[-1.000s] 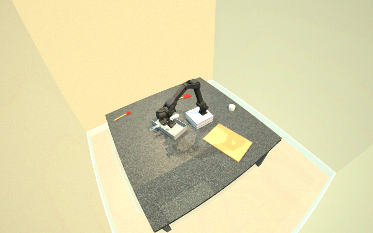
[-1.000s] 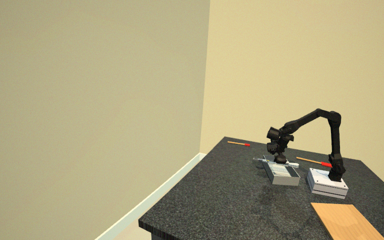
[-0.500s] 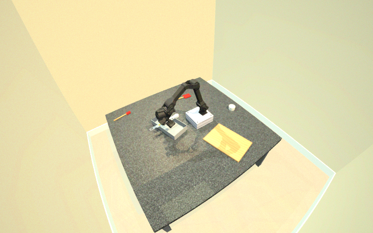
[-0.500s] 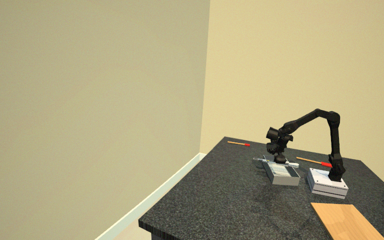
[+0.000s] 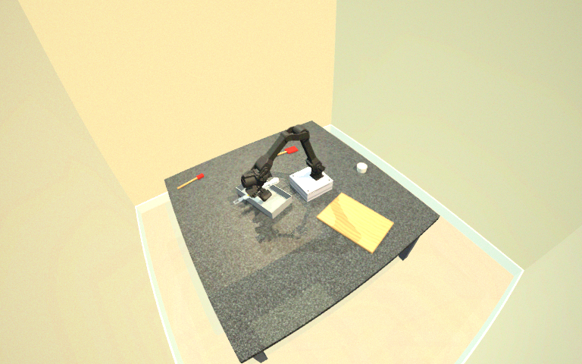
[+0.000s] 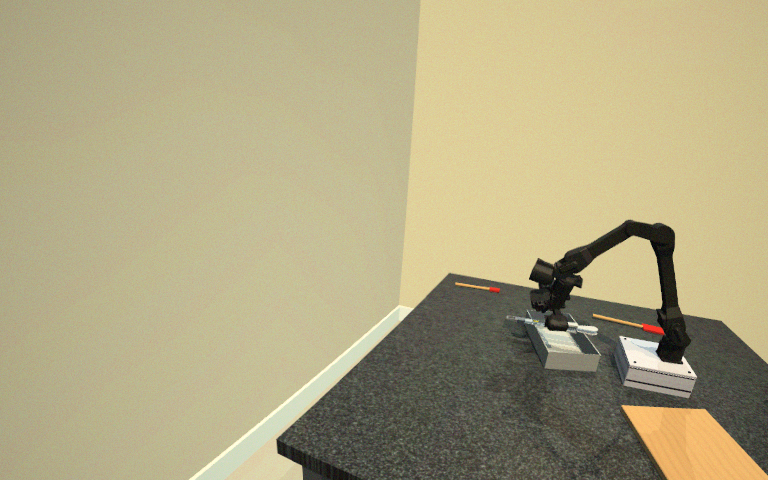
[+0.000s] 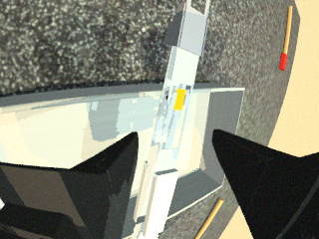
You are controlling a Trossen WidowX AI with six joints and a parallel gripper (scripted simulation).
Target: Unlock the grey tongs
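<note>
Hovering at centre left of the top view, the gripper (image 5: 260, 196) (image 6: 548, 316) (image 7: 175, 137) is holding nothing, its fingers standing a little over halfway open. In the wrist view they are flanking the grey tongs (image 5: 272, 182) (image 6: 586, 329) (image 7: 184, 65), which are running from top centre to bottom centre, nearer the left finger in the frame. Closing off-centre could be pushing the tongs sideways, and a low approach could be catching a fingertip on the roasting tin (image 5: 280, 208) (image 6: 572, 361) (image 7: 226, 119). Squeezing before the tips are pointing down would probably be leaving the lock engaged. The tongs are looking slim, pale and closed, with a yellow piece near the upper end and a wire loop beyond it. They are lying across the tin; the wooden board (image 5: 355, 221) (image 6: 688, 438) is waiting at lower right of the top view.
</note>
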